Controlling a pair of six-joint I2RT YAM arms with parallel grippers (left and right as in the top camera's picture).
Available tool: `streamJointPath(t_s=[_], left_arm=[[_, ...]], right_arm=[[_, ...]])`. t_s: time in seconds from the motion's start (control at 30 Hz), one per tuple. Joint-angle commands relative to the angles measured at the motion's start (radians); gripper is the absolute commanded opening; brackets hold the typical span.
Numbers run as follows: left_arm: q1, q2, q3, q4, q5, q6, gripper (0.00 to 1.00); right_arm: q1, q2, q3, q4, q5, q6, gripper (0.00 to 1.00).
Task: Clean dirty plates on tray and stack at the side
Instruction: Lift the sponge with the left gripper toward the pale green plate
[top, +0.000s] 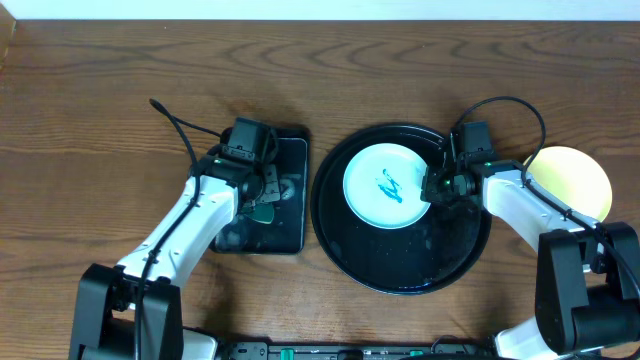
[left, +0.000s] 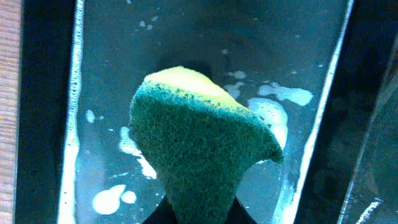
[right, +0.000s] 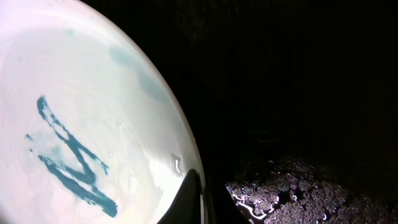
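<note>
The left gripper (top: 258, 197) is closed narrowly on a green-and-yellow sponge (left: 199, 155). The sponge is pinched at one end, so its green scouring face fans out ahead of the fingers. Directly below the sponge lies a rectangular black tray (top: 292, 150), wet and dotted with white foam (left: 273, 115).

The right gripper (top: 437, 187) is shut. One dark fingertip (right: 189, 193) is seen on the near rim of a white plate (top: 365, 200), and the rim appears to be pinched. Further out from that fingertip, at the plate's centre, a teal scribble stain (right: 68, 155) is seen. The plate rests inside the round black tray (top: 450, 255), which spreads beneath and around the gripper and is beaded with water close to the fingertip. Behind this gripper, partly under its arm and outside the round tray, a pale yellow plate (top: 575, 170) is laid on the wooden table (top: 100, 80).

The step in hand is judged to be scrubbing the stained plate, which has not yet been touched by the sponge. The sponge should be carried across and set down with the green face flat on the stain. The rim should be held firmly, since the plate may slide on the wet tray. Strokes are best kept at the centre, away from the holding fingers, and pressure kept even so the plate is not tipped.
</note>
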Motion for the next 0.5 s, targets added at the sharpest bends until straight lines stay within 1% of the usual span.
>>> streamJointPath(t_s=[0.0, 0.23, 0.3, 0.47], left_arm=[[-0.043, -0.037, 0.047, 0.007, 0.04, -0.023, 0.07], [-0.169, -0.036, 0.179, 0.023, 0.045, -0.024, 0.07], [-0.201, -0.035, 0.189, 0.068, 0.045, -0.032, 0.07], [-0.258, 0.009, 0.189, 0.21, 0.049, -0.111, 0.07]], right_arm=[[0.016, 0.02, -0.007, -0.016, 0.024, -0.002, 0.01], [0.016, 0.02, -0.007, -0.016, 0.024, -0.002, 0.01], [0.016, 0.02, -0.007, -0.016, 0.024, -0.002, 0.01], [0.016, 0.02, -0.007, -0.018, 0.024, -0.002, 0.01]])
